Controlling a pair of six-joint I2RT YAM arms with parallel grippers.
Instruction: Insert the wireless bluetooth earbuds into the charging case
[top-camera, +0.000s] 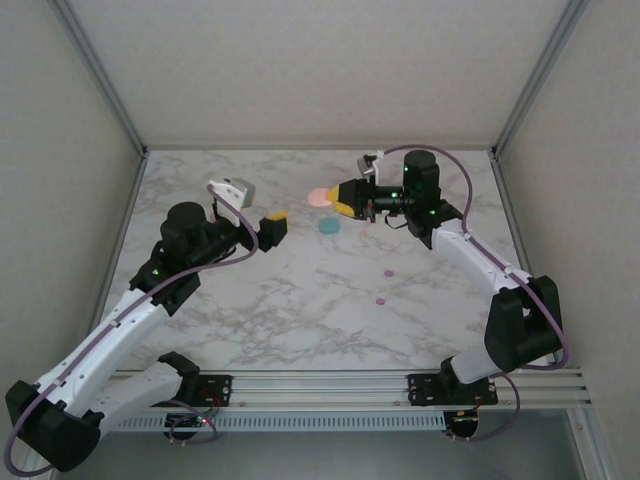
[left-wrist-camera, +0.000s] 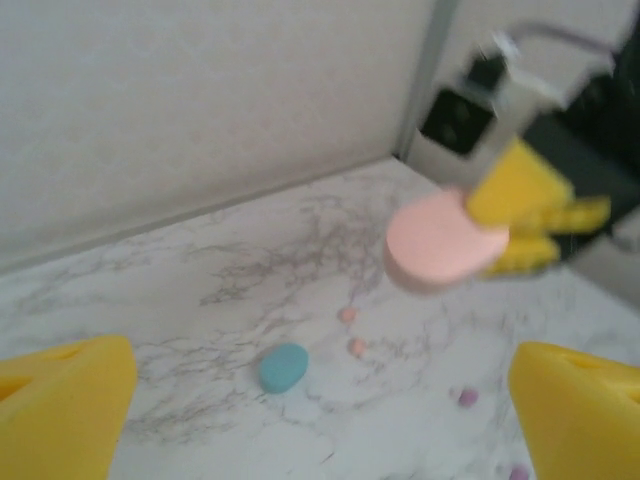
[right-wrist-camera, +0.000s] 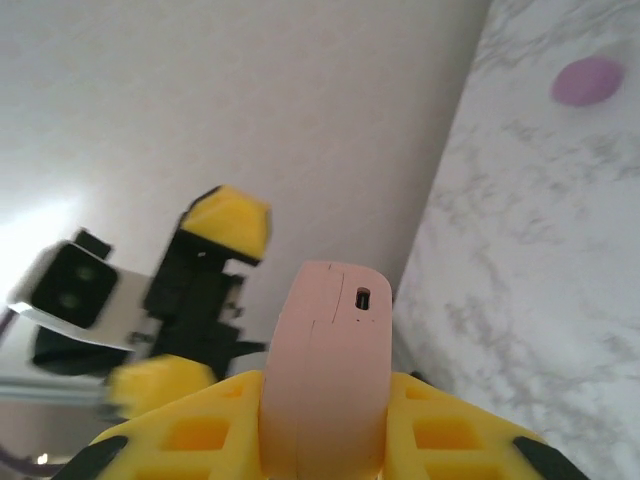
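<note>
My right gripper (top-camera: 345, 203) (right-wrist-camera: 325, 400) is shut on the pink charging case (top-camera: 320, 197) (right-wrist-camera: 325, 370) and holds it edge-on above the back of the table; a small port shows on the case's rim. My left gripper (top-camera: 277, 222) (left-wrist-camera: 320, 400) hangs open just left of it, nothing between its yellow fingers (left-wrist-camera: 60, 405), facing the pink case (left-wrist-camera: 445, 240). On the marble below lie two peach earbuds (left-wrist-camera: 347, 314) (left-wrist-camera: 357, 347) and two magenta ones (top-camera: 389, 272) (top-camera: 378, 299). A teal case (top-camera: 329, 226) (left-wrist-camera: 283, 367) rests next to them.
Grey walls close in the table (top-camera: 300, 320) at the back and on both sides. The right wrist view has a purple rounded piece (right-wrist-camera: 587, 80) lying on the marble. Both arm bases sit on the rail (top-camera: 320, 385) at the near edge.
</note>
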